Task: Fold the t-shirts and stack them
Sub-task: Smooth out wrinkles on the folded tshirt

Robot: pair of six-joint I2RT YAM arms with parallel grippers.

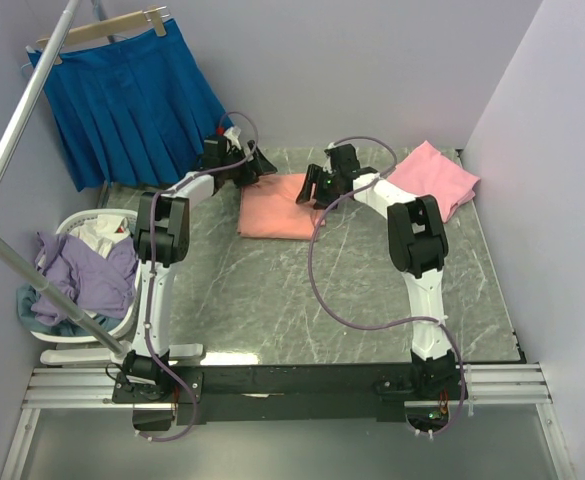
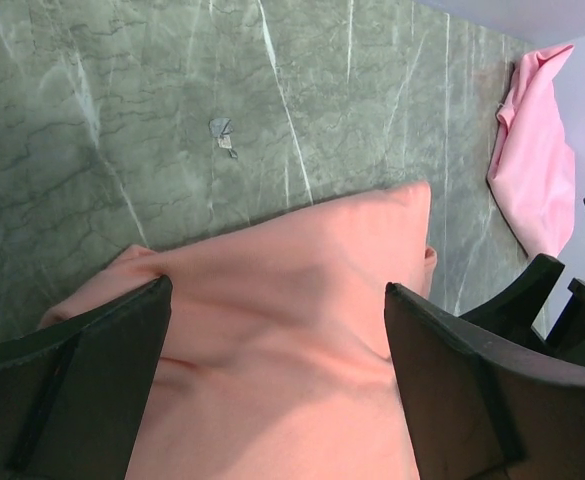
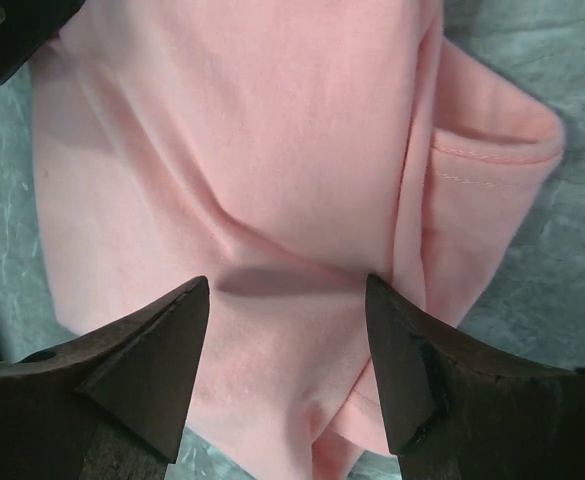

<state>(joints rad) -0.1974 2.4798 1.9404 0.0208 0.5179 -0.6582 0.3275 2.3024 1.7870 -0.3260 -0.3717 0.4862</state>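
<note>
I find no words, numbers or signs that I can read; the salmon-orange t-shirt (image 1: 272, 212) is plain cloth; the pink t-shirt (image 1: 437, 178) is plain too; so is the blue skirt (image 1: 132, 105).

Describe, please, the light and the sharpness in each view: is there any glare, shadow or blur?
Top external: soft, even light, everything sharp, a patch of glare at the table's front edge. Left wrist: table veins sharp, but the left gripper has dark, slightly blurred fingers. Right wrist: the hem stitching of the salmon-orange t-shirt is crisp; the right gripper throws a soft shadow on it.
</note>
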